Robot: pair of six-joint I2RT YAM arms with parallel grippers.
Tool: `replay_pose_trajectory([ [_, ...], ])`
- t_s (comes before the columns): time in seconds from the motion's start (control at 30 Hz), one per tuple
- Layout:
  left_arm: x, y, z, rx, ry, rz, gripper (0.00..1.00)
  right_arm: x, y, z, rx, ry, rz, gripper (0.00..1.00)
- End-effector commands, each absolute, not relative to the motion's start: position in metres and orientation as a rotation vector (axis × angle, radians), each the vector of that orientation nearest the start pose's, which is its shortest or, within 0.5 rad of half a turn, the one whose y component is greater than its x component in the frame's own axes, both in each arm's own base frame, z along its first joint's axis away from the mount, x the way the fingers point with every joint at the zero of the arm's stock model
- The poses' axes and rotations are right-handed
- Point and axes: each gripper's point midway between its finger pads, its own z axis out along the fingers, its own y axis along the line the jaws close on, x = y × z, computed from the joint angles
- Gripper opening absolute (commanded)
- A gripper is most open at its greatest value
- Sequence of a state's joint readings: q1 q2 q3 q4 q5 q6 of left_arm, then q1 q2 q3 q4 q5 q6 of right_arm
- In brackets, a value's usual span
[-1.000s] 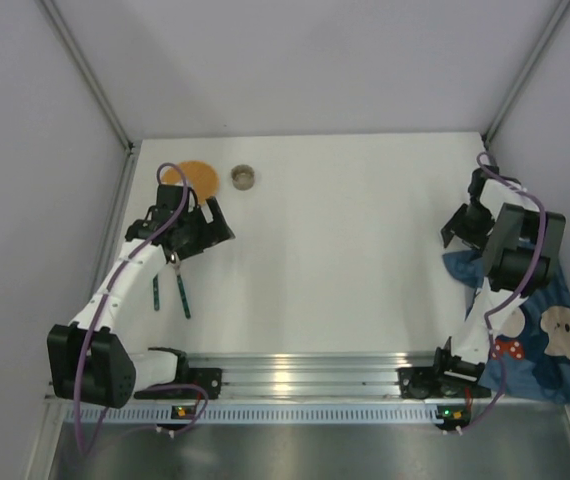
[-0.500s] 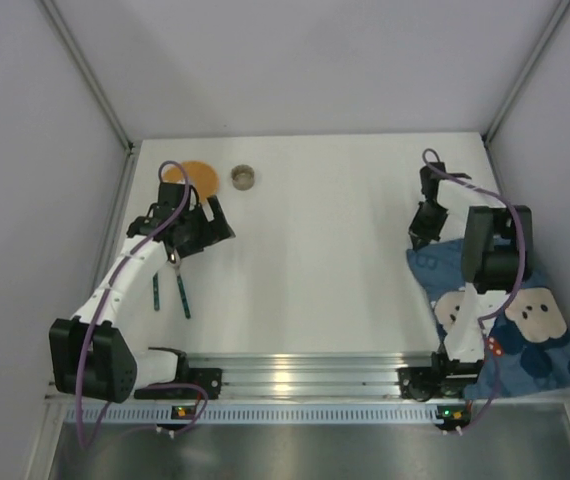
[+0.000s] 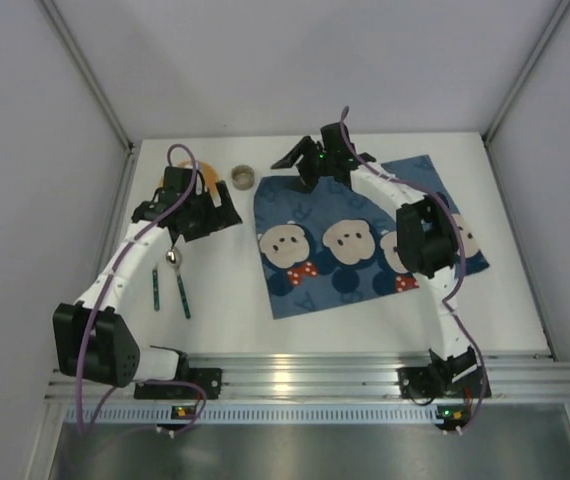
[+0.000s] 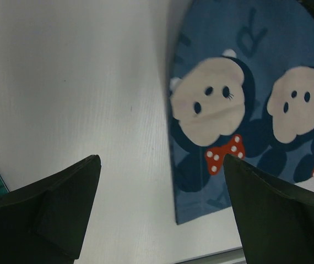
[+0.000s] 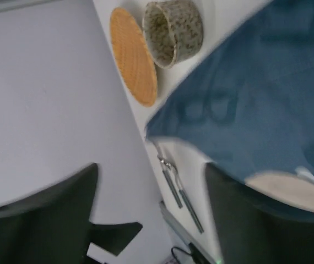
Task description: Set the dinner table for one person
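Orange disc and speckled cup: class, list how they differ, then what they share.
The orange disc lies flat; the speckled cup stands hollow, with walls. The disc is orange, the cup grey with dark flecks. From above, the left arm covers part of the disc; the cup shows whole. Both are round, side by side on the table.
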State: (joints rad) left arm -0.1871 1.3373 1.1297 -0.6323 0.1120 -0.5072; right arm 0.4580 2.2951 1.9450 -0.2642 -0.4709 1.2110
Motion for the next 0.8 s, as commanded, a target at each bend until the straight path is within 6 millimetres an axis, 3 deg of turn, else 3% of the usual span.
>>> replay_pose_trajectory([
  [0.0, 0.345, -0.133, 0.178, -0.187, 2.432, -0.448, 0.98, 0.506, 0.393, 0.190, 0.701, 2.299, 1.635, 0.99],
  [0.03, 0.344, -0.138, 0.173, -0.173, 2.450, -0.440, 0.99, 0.503, 0.384, 0.207, 0.678, 2.274, 1.630, 1.00],
  [0.07, 0.343, -0.144, 0.165, -0.177, 2.476, -0.443, 0.99, 0.495, 0.375, 0.192, 0.700, 2.307, 1.591, 1.00],
  [0.1, 0.339, -0.155, 0.162, -0.156, 2.489, -0.456, 0.99, 0.491, 0.365, 0.190, 0.676, 2.311, 1.560, 1.00],
  [0.13, 0.337, -0.160, 0.156, -0.151, 2.503, -0.462, 0.98, 0.489, 0.347, 0.209, 0.667, 2.272, 1.552, 1.00],
  [0.17, 0.337, -0.165, 0.151, -0.157, 2.513, -0.468, 0.98, 0.477, 0.333, 0.187, 0.685, 2.316, 1.499, 1.00],
  [0.2, 0.332, -0.173, 0.145, -0.135, 2.529, -0.476, 0.98, 0.474, 0.320, 0.188, 0.685, 2.309, 1.475, 1.00],
  [0.23, 0.330, -0.179, 0.142, -0.117, 2.536, -0.491, 0.98, 0.472, 0.296, 0.207, 0.688, 2.263, 1.454, 1.00],
  [0.27, 0.329, -0.184, 0.139, -0.099, 2.542, -0.502, 0.98, 0.460, 0.280, 0.188, 0.722, 2.298, 1.406, 1.00],
  [0.3, 0.325, -0.193, 0.132, -0.064, 2.557, -0.509, 0.98, 0.457, 0.265, 0.185, 0.703, 2.296, 1.353, 1.00],
  [0.33, 0.324, -0.199, 0.127, -0.047, 2.569, -0.512, 0.98, 0.452, 0.240, 0.197, 0.719, 2.267, 1.316, 1.00],
  [0.37, 0.322, -0.203, 0.115, -0.041, 2.599, -0.500, 0.98, 0.441, 0.226, 0.179, 0.753, 2.301, 1.267, 1.00],
  [0.43, 0.318, -0.218, 0.103, -0.010, 2.620, -0.520, 0.98, 0.430, 0.196, 0.183, 0.742, 2.278, 1.197, 1.00],
  [0.47, 0.316, -0.223, 0.096, -0.002, 2.634, -0.529, 0.97, 0.419, 0.186, 0.166, 0.767, 2.311, 1.157, 1.00],
  [0.53, 0.314, -0.233, 0.081, 0.013, 2.668, -0.527, 0.97, 0.409, 0.166, 0.160, 0.752, 2.309, 1.073, 1.00],
  [0.63, 0.310, -0.234, 0.065, 0.008, 2.706, -0.505, 0.97, 0.391, 0.150, 0.118, 0.804, 2.385, 0.974, 0.97],
  [0.7, 0.305, -0.228, 0.054, 0.002, 2.731, -0.466, 0.97, 0.375, 0.150, 0.088, 0.852, 2.458, 0.947, 0.90],
  [0.77, 0.301, -0.223, 0.045, 0.003, 2.749, -0.435, 0.97, 0.358, 0.154, 0.058, 0.864, 2.544, 0.901, 0.73],
])
